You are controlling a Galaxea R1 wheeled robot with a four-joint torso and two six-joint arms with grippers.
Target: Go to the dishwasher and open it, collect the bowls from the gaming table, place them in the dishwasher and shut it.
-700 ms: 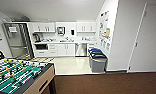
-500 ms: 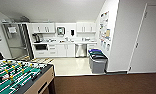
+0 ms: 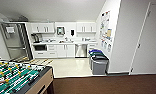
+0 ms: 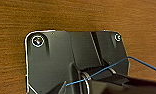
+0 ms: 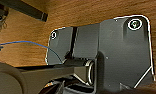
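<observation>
I'm facing the kitchenette — the dishwasher (image 3: 81,50) sits shut under the worktop (image 3: 65,42), well beyond the gaming table (image 3: 17,78) beside me. Whether either hand is open, I cannot tell.

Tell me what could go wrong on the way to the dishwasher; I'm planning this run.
1. The grey bins stand on the pale floor just right of the straight line to the dishwasher; drifting right could clip them.
2. The table-football table corner sits close on the left; turning left early could catch it.
3. The dark carpet meets the pale floor at an edge, which might jolt the wheeled base.
</observation>
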